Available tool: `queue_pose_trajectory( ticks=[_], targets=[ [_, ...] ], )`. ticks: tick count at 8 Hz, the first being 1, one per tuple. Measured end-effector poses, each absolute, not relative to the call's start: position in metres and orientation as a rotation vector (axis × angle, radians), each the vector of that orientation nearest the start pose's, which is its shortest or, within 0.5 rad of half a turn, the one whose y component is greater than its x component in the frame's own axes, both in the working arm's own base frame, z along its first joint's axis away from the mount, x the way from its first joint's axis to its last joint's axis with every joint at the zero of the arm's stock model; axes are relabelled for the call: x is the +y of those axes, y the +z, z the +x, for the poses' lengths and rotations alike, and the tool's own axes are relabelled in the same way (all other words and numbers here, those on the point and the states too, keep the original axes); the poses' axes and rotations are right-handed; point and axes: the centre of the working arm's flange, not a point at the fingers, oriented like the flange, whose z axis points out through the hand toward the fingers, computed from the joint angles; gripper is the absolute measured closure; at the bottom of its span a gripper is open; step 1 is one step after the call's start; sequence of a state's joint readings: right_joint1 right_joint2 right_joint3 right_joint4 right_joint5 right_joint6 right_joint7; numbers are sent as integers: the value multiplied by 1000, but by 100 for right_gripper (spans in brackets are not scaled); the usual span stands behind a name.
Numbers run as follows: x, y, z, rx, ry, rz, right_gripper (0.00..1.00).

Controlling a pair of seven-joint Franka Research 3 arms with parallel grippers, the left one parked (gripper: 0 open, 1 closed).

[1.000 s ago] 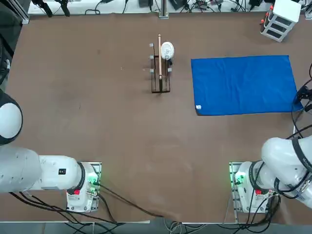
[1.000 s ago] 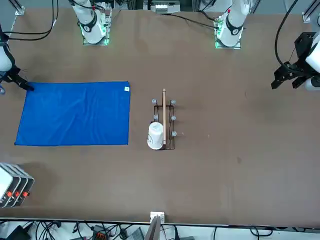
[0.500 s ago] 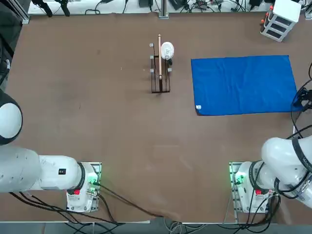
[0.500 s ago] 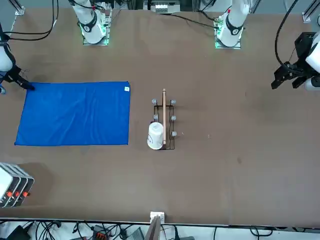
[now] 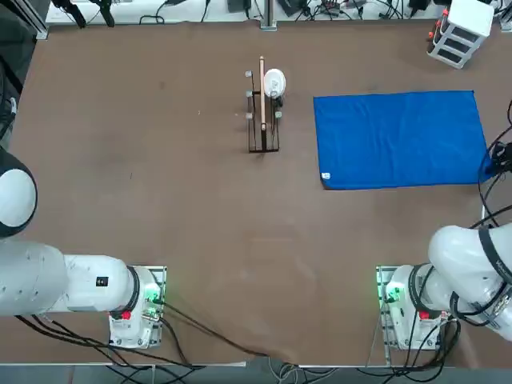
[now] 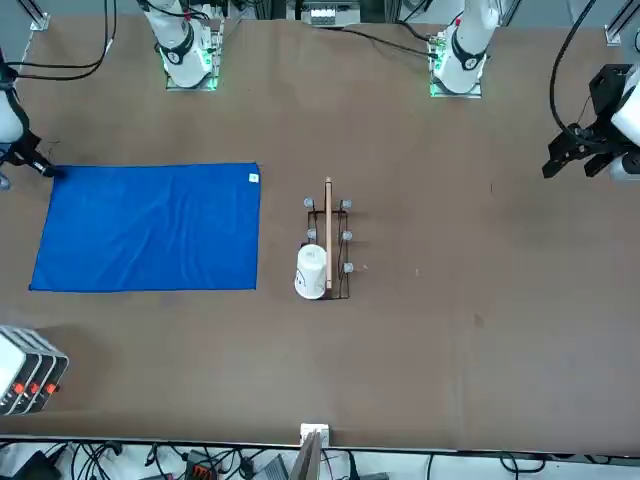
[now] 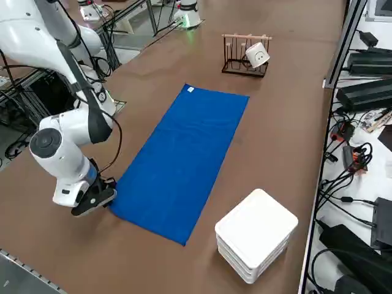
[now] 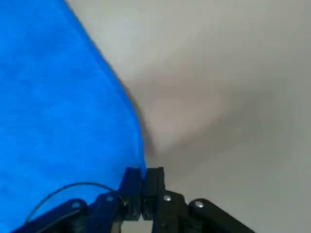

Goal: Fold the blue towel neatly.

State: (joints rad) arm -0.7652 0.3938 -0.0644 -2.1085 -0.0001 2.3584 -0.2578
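And here's the white mug (image 7: 257,55), hanging at a tilt on the small wire stand with the wooden bar (image 7: 247,37), well off to the left of the right gripper (image 8: 145,171) and farther out from the robot. It's on the stand's gripper side, toward the far end, and what's inside it I can't make out. Straight out across the table from the gripper, a little to its left, sits the white box (image 7: 256,231) with its slatted, layered sides; its pale top faces up, and its contents can't be seen.

Now to the pincer itself: the fingers are together, clamped on the edge of the blue towel (image 5: 400,140) right at a corner, with the cloth narrowing into the grip. That's the towel's near-right corner, and the rest spreads away leftward and outward from the gripper, lying broad and flat on the brown table (image 5: 200,232). The little white tag (image 5: 326,175) marks the near-left corner, well apart from the gripper along the near edge. So it's gripper at one end of that edge, tag at the other, with the towel lying between the gripper and the stand, and the box beyond the towel's far edge.
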Motion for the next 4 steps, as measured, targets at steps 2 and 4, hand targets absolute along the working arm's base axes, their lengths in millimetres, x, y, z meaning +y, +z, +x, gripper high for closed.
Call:
queue_pose_trajectory(
  ticks=[2,4],
  targets=[
    [-399,258,403,795,233,-2957,98],
    [-352,292,438,771,254,-2963,98]
  ],
)
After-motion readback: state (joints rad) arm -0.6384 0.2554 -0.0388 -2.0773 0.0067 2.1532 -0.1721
